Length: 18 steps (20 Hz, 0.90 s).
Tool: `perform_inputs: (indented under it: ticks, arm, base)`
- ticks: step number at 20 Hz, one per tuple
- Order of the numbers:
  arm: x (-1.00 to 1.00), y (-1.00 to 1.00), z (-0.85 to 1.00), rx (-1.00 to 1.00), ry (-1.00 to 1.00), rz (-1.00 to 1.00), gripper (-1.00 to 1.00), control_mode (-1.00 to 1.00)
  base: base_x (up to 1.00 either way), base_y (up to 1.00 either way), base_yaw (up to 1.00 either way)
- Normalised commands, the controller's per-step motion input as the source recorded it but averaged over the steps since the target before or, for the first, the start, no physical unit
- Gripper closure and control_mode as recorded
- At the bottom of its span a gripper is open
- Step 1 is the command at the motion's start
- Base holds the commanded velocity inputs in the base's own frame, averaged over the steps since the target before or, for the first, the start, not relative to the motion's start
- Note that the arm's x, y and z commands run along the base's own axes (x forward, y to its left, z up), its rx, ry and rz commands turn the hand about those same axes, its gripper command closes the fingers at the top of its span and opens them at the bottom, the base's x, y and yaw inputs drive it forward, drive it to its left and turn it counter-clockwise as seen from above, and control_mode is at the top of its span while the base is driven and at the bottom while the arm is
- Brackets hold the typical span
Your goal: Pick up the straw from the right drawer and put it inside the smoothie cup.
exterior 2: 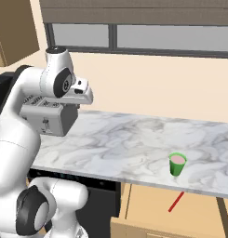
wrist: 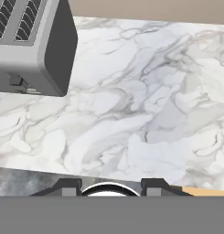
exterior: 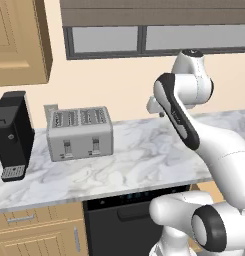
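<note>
The red straw (exterior 2: 176,202) lies slanted on the tan bottom of the open right drawer (exterior 2: 148,207), below the counter edge. Just above it, near the front edge of the marble counter, stands the green smoothie cup (exterior 2: 177,164), upright with pinkish content at its top. My gripper (wrist: 112,186) hovers high over the counter beside the toaster, far left of the cup and the drawer. Its two fingertips (wrist: 70,185) stand wide apart with nothing between them. In the right base view the hand (exterior 2: 82,95) hangs in front of the toaster's top.
A grey four-slot toaster (exterior: 80,132) sits on the marble counter (exterior: 144,160), with a black coffee machine (exterior: 13,135) to its left. A dark dishwasher front (exterior: 124,220) lies under the counter. A wooden wall cabinet (exterior: 19,40) hangs at the upper left.
</note>
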Motion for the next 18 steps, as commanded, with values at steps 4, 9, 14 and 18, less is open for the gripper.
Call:
perform_inputs:
  ticks: [4,9,14,18]
  arm:
    - [-0.29,-0.06,-0.02,0.0,0.0,-0.01,-1.0,-1.0]
    - [-0.59,0.0,-0.32,0.0,0.0,0.0,-1.0,-1.0]
    - [-0.38,0.09,-0.41,-0.02,0.0,0.0,-1.0,-1.0]
    - [-0.17,0.09,-0.33,-0.01,0.01,0.0,-1.0,-1.0]
  base:
    - [0.0,0.0,0.0]
    - [0.0,0.0,0.0]
    - [0.0,0.0,0.0]
    - [0.0,0.0,0.0]
